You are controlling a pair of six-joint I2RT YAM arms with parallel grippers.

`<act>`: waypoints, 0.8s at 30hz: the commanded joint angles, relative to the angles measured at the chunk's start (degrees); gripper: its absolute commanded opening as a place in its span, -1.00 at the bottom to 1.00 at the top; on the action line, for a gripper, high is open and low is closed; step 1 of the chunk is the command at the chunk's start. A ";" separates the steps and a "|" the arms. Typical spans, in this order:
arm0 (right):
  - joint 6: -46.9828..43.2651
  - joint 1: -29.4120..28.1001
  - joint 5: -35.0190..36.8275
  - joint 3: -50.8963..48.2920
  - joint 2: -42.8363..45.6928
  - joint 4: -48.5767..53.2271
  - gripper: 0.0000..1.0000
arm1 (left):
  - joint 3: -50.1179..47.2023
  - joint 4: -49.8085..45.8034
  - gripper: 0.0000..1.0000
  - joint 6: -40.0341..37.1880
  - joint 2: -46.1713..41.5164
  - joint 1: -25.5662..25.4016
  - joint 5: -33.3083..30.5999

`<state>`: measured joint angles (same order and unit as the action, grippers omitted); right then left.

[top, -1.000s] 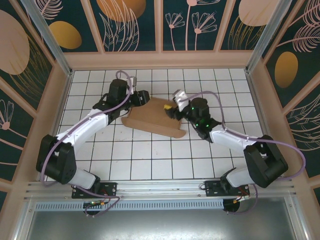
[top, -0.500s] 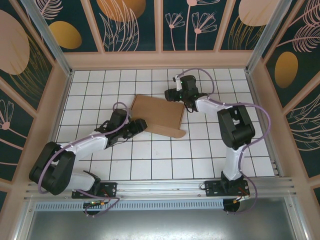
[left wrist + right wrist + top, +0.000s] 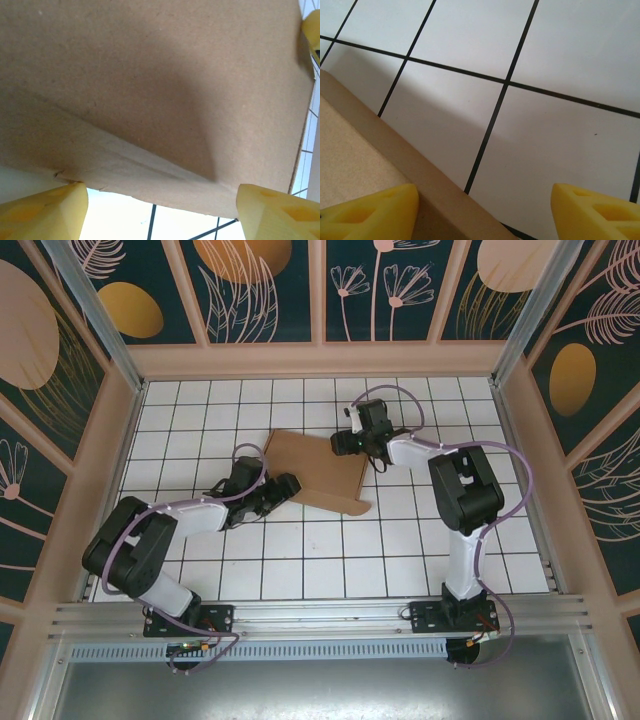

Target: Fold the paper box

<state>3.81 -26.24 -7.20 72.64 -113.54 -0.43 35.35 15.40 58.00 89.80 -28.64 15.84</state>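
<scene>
White tiled table [image 3: 300, 560], box [image 3: 318, 472] flat near its middle. Left gripper [image 3: 285, 488] at box's near-left edge, fingers spread, gripping nothing. Right gripper [image 3: 343, 441] at far edge, fingers likewise apart, empty.

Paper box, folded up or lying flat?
Folded up: the paper box has a plain top and a standing side wall along its near edge.

Count: one paper box [image 3: 315, 472], brown cardboard, on one tiled table [image 3: 330, 560]. Two arms, left arm [image 3: 190, 515] and right arm [image 3: 455, 480], with one gripper each: left gripper [image 3: 285, 487], right gripper [image 3: 342, 443]. Two yellow fingertips [image 3: 40, 212] per wrist view, four total.
</scene>
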 commanded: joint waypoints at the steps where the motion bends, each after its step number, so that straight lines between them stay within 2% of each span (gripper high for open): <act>1: 2.07 -1.07 -2.29 -4.17 0.33 7.06 0.35 | 1.56 1.65 0.59 0.89 1.54 0.90 0.55; 6: 4.46 -1.80 -8.63 -8.56 2.86 7.85 0.23 | 1.51 1.39 0.60 -0.39 3.62 2.79 1.57; 10: 5.15 -1.56 -20.03 -9.99 3.98 10.21 0.19 | 1.65 -0.08 0.60 -2.97 3.88 4.44 1.60; 12: 5.20 -1.58 -23.80 -9.52 3.75 12.32 0.17 | 2.93 -3.90 0.61 -6.29 3.25 4.69 -0.83; 21: 6.19 -0.74 -25.89 -8.14 4.81 14.45 0.07 | 3.33 -6.60 0.57 -9.50 2.40 6.39 -1.33; 24: 5.10 -0.96 -23.87 -6.17 4.07 17.60 0.08 | 3.49 -6.61 0.56 -9.37 2.22 7.15 -1.65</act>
<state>9.96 -25.87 -28.62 66.02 -108.77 6.96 38.06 10.11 51.13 91.88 -23.11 19.05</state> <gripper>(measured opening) 0.537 0.781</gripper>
